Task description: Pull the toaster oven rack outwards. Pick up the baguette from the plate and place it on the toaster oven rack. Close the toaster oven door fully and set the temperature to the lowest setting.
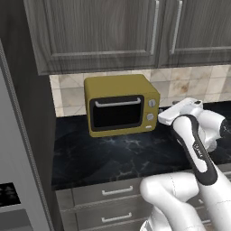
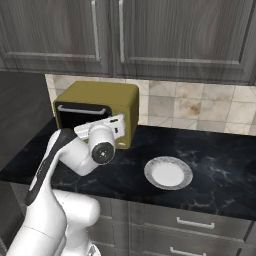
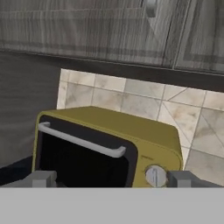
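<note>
Rendered kitchen, dark marble desk point(image 1: 126, 153) under grey wall cabinets point(image 1: 103, 31). Mustard-yellow toaster oven point(image 1: 121, 104) stands at the back of the desk against a tiled wall point(image 2: 200, 107), straight ahead of the tool point(image 3: 111, 178) and close to it. In the hand view the tool's two tips sit wide apart, fully spread, w/ nothing between them; they frame the oven's lower front. Toaster oven door point(image 3: 83, 159) is shut upright, dark glass, silver bar handle point(image 3: 81, 140) across its top, above & between the tips. A round silver knob point(image 3: 155, 176) sits just beside the tool's right tip. Small round plate point(image 2: 168, 173) lies on the desk well off to the tool's right, bare white centre, apart from the oven.
</note>
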You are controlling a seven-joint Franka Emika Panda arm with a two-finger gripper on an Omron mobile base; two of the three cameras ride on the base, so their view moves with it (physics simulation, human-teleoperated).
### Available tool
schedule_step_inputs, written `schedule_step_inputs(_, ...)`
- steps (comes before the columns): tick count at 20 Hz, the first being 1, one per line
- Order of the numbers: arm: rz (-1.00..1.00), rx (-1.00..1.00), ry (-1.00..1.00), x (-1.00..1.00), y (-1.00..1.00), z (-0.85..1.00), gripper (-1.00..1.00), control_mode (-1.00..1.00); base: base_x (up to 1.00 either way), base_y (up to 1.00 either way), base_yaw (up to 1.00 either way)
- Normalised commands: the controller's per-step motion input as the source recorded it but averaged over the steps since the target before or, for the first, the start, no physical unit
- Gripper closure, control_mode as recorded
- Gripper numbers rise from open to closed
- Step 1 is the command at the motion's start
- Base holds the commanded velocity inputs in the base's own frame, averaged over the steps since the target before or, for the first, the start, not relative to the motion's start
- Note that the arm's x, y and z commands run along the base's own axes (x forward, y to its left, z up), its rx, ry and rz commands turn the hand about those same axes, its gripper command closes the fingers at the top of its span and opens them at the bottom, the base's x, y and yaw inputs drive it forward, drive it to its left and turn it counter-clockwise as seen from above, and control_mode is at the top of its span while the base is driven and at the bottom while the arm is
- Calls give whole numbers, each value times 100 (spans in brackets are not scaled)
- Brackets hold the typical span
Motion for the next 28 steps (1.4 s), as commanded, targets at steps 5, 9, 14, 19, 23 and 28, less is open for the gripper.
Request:
schedule_step_inputs(5,-2,8,1,17,-26,-11,-100,-100,0,0,0)
schedule_step_inputs(9,-8,2,0,0,-43,-24,-100,-100,0,0,0)
schedule_step_inputs(14,-10,0,0,0,-11,-11,-100,-100,0,0,0)
schedule_step_inputs(19,-1,0,0,5,8,0,-100,-100,0,0,0)
schedule_step_inputs(23,0,-1,0,3,17,-3,-100,-100,0,0,0)
schedule_step_inputs(28,-2,-1,0,14,6,-5,-100,-100,0,0,0)
